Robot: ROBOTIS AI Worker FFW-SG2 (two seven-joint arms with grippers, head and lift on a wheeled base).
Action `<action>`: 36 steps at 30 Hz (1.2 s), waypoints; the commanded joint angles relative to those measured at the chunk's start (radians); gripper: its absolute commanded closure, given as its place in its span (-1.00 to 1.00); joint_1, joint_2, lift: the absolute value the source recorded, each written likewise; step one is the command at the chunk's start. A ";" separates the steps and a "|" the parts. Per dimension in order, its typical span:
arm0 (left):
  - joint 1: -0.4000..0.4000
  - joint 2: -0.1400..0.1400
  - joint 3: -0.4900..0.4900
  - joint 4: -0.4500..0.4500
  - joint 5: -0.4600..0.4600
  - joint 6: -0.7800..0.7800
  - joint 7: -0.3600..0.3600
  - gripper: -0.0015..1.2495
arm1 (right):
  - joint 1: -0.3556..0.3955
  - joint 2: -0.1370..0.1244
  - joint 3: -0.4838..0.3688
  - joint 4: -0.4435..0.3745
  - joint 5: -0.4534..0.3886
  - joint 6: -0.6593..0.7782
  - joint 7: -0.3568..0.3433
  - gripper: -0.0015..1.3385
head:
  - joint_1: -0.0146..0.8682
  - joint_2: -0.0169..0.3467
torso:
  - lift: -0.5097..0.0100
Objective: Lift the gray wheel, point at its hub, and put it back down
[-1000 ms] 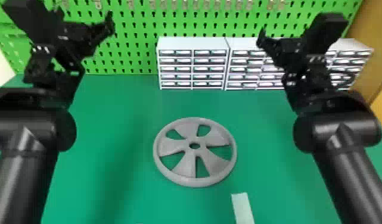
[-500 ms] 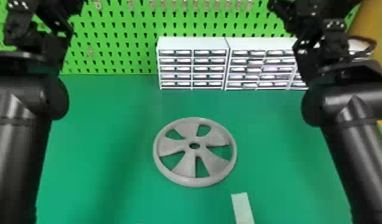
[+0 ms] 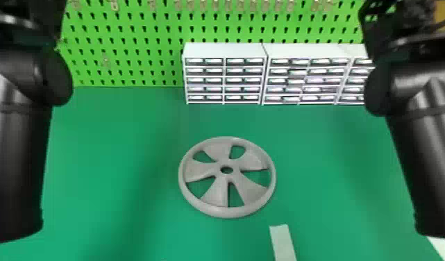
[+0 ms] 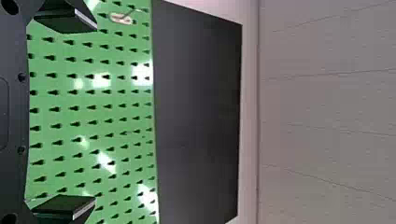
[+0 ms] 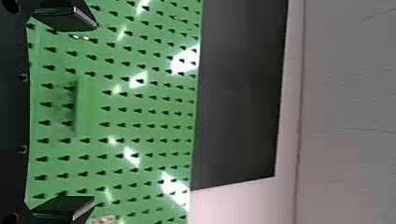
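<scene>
Gray wheel [image 3: 216, 194] is lying flat on the green bench [image 3: 114, 152], and lifting it is probably already done. Its rim [image 3: 228, 212] is needing no reach down next. Farther off, left hand [image 4: 96, 112] and right hand [image 5: 95, 112] are facing the green board [image 3: 124, 52], fingers spread, holding nothing.

The gray wheel [image 3: 216, 194] is one even matte shade, its five broad blades making a star pattern against the deep green tabletop [image 3: 120, 139] beneath it. Beyond the wheel, white drawer units [image 3: 225, 50] carry a grid of dark and pale bands, backed by a lime-green pegboard [image 3: 126, 34] dotted with rows of black keyhole shapes. Glossy black arms [image 3: 422, 156] flank the wheel; a whitish strip [image 3: 283, 243] lies nearer than it.
</scene>
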 commanded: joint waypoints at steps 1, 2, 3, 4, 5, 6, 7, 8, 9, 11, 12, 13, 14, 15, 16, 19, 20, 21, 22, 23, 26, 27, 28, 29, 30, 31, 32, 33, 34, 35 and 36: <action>-0.037 0.004 -0.008 -0.005 -0.005 -0.011 0.001 -1.00 | -0.039 -0.013 0.001 -0.020 0.011 0.000 -0.001 -1.00 | 0.60 -0.65 | 0.62; -0.043 0.004 -0.008 -0.007 -0.007 -0.012 0.003 -1.00 | -0.045 -0.016 0.003 -0.023 0.015 0.000 -0.001 -1.00 | 0.60 -0.65 | 0.62; -0.049 0.007 -0.011 -0.007 -0.005 -0.012 0.004 -1.00 | -0.052 -0.018 0.004 -0.024 0.018 0.000 -0.001 -1.00 | 0.60 -0.65 | 0.62; -0.057 0.010 -0.014 -0.007 -0.005 -0.014 0.006 -1.00 | -0.060 -0.020 0.004 -0.027 0.018 0.000 -0.001 -1.00 | 0.60 -0.65 | 0.62; -0.068 0.016 -0.020 -0.008 -0.007 -0.014 0.008 -1.00 | -0.072 -0.021 0.004 -0.030 0.021 0.000 -0.001 -1.00 | 0.60 -0.65 | 0.62; -0.075 0.018 -0.023 -0.010 -0.009 -0.014 0.009 -1.00 | -0.080 -0.023 0.006 -0.033 0.023 0.000 -0.001 -1.00 | 0.60 -0.65 | 0.62; -0.085 0.021 -0.026 -0.010 -0.012 -0.019 0.011 -1.00 | -0.089 -0.026 0.004 -0.038 0.026 0.000 -0.001 -1.00 | 0.60 -0.65 | 0.62; -0.092 0.022 -0.027 -0.011 -0.013 -0.022 0.011 -1.00 | -0.095 -0.026 0.003 -0.043 0.029 0.000 -0.001 -1.00 | 0.60 -0.65 | 0.62; -0.101 0.024 -0.029 -0.011 -0.013 -0.025 0.011 -1.00 | -0.102 -0.027 0.000 -0.047 0.032 0.000 -0.001 -1.00 | 0.60 -0.65 | 0.62; -0.118 0.025 -0.031 -0.011 -0.019 -0.038 0.011 -1.00 | -0.115 -0.030 -0.006 -0.056 0.041 0.000 -0.001 -1.00 | 0.60 -0.65 | 0.62; -0.126 0.025 -0.031 -0.011 -0.021 -0.043 0.011 -1.00 | -0.121 -0.032 -0.009 -0.058 0.043 0.000 -0.001 -1.00 | 0.60 -0.65 | 0.62; -0.135 0.025 -0.031 -0.011 -0.019 -0.049 0.012 -1.00 | -0.129 -0.032 -0.012 -0.061 0.043 0.000 -0.001 -1.00 | 0.60 -0.65 | 0.62; -0.143 0.025 -0.032 -0.011 -0.021 -0.052 0.015 -1.00 | -0.135 -0.033 -0.014 -0.064 0.043 0.000 -0.001 -1.00 | 0.60 -0.65 | 0.62; -0.150 0.025 -0.034 -0.011 -0.021 -0.055 0.018 -1.00 | -0.140 -0.035 -0.017 -0.069 0.046 0.000 -0.001 -1.00 | 0.60 -0.65 | 0.62; -0.158 0.025 -0.034 -0.013 -0.022 -0.057 0.018 -1.00 | -0.144 -0.036 -0.020 -0.072 0.047 -0.002 -0.001 -1.00 | 0.60 -0.65 | 0.62; -0.181 0.025 -0.034 -0.020 -0.028 -0.061 0.029 -1.00 | -0.161 -0.038 -0.028 -0.084 0.057 -0.006 -0.001 -1.00 | 0.60 -0.65 | 0.62; -0.187 0.027 -0.032 -0.024 -0.028 -0.061 0.029 -1.00 | -0.166 -0.038 -0.031 -0.089 0.057 -0.008 -0.001 -1.00 | 0.60 -0.65 | 0.62; -0.192 0.028 -0.031 -0.027 -0.028 -0.061 0.031 -1.00 | -0.171 -0.038 -0.034 -0.092 0.057 -0.009 -0.001 -1.00 | 0.60 -0.65 | 0.62; -0.198 0.031 -0.027 -0.031 -0.028 -0.061 0.032 -1.00 | -0.175 -0.039 -0.037 -0.096 0.058 -0.009 -0.001 -1.00 | 0.60 -0.65 | 0.62; -0.204 0.033 -0.027 -0.033 -0.028 -0.061 0.032 -1.00 | -0.180 -0.039 -0.040 -0.101 0.061 -0.009 -0.001 -1.00 | 0.60 -0.65 | 0.62; -0.221 0.039 -0.024 -0.040 -0.027 -0.061 0.034 -1.00 | -0.194 -0.043 -0.043 -0.112 0.061 -0.009 -0.001 -1.00 | 0.60 -0.65 | 0.62; -0.227 0.041 -0.026 -0.042 -0.027 -0.061 0.034 -1.00 | -0.200 -0.043 -0.043 -0.115 0.061 -0.009 -0.001 -1.00 | 0.60 -0.65 | 0.62; -0.233 0.042 -0.027 -0.045 -0.025 -0.061 0.034 -1.00 | -0.206 -0.043 -0.043 -0.121 0.063 -0.011 -0.001 -1.00 | 0.60 -0.65 | 0.62; -0.243 0.042 -0.031 -0.048 -0.025 -0.061 0.034 -1.00 | -0.212 -0.044 -0.043 -0.125 0.064 -0.011 -0.001 -1.00 | 0.60 -0.65 | 0.62; -0.249 0.042 -0.034 -0.050 -0.025 -0.063 0.034 -1.00 | -0.218 -0.044 -0.043 -0.130 0.066 -0.011 -0.001 -1.00 | 0.60 -0.65 | 0.62; -0.256 0.042 -0.038 -0.051 -0.024 -0.065 0.034 -1.00 | -0.224 -0.044 -0.043 -0.133 0.066 -0.011 -0.001 -1.00 | 0.60 -0.65 | 0.62; -0.266 0.042 -0.043 -0.053 -0.021 -0.069 0.034 -1.00 | -0.233 -0.044 -0.040 -0.138 0.067 -0.012 -0.001 -1.00 | 0.60 -0.65 | 0.62; -0.275 0.044 -0.047 -0.053 -0.019 -0.071 0.034 -1.00 | -0.241 -0.044 -0.037 -0.141 0.069 -0.012 -0.001 -1.00 | 0.60 -0.65 | 0.62; -0.282 0.044 -0.052 -0.054 -0.018 -0.072 0.034 -1.00 | -0.247 -0.044 -0.034 -0.144 0.070 -0.012 -0.001 -1.00 | 0.60 -0.65 | 0.62; -0.293 0.044 -0.060 -0.054 -0.018 -0.075 0.034 -1.00 | -0.258 -0.044 -0.031 -0.147 0.070 -0.014 -0.001 -1.00 | 0.60 -0.65 | 0.62; -0.301 0.044 -0.066 -0.054 -0.018 -0.078 0.034 -1.00 | -0.266 -0.046 -0.026 -0.150 0.072 -0.014 -0.001 -1.00 | 0.60 -0.65 | 0.62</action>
